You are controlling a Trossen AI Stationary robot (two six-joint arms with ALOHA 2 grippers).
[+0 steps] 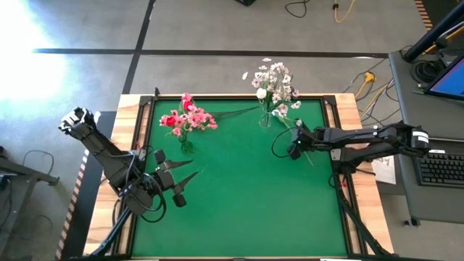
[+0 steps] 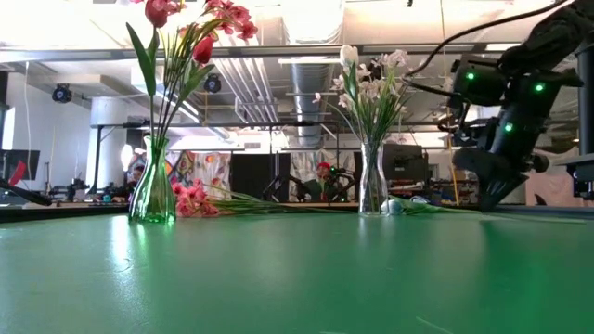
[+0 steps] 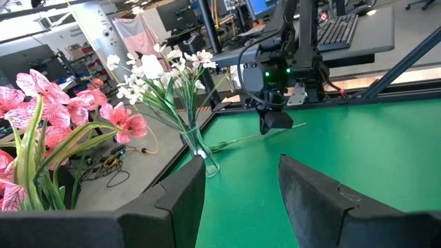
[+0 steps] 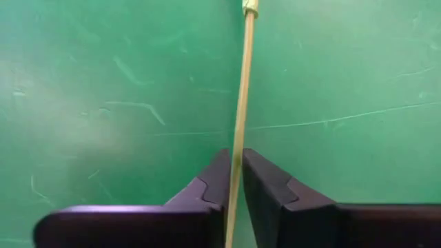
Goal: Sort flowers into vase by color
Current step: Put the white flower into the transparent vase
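Green felt covers the counter [image 1: 239, 210], framed by a pale wood border.

Item 1: left arm, dark, entering from the near-left corner. Its left hand [image 1: 174, 185] hangs over the near-left part of the counter, fingers [image 3: 313, 196] spread apart, holding nothing.

Item 2: right arm, dark, reaching in from the right edge. Its right hand [image 1: 293, 147] sits low over the far-right part of the counter, just beside the white-flower vase. Its fingers [image 4: 265, 182] are pressed against a thin pale tan stem [image 4: 240, 124], which runs straight between them and lies along the felt.

Item 3: pink and red vase [image 2: 152, 199], green glass, upright on the far-left part of the counter. It holds pink blossom clusters and red buds [image 1: 187, 117] on green stems.

Item 4: white-flower vase [image 2: 372, 190], clear glass, upright at the far edge right of centre. It holds white sprays and white buds [image 1: 274, 83].

Item 5: loose pink flower [image 2: 192, 199], lying flat on the felt between the 2 vases, blossom close to the pink and red vase, its long stem [image 1: 235, 112] pointing toward the white-flower vase.

Item 6: loose white bud [image 2: 395, 207], lying on the felt just beside the foot of the white-flower vase, on the side of the right hand.
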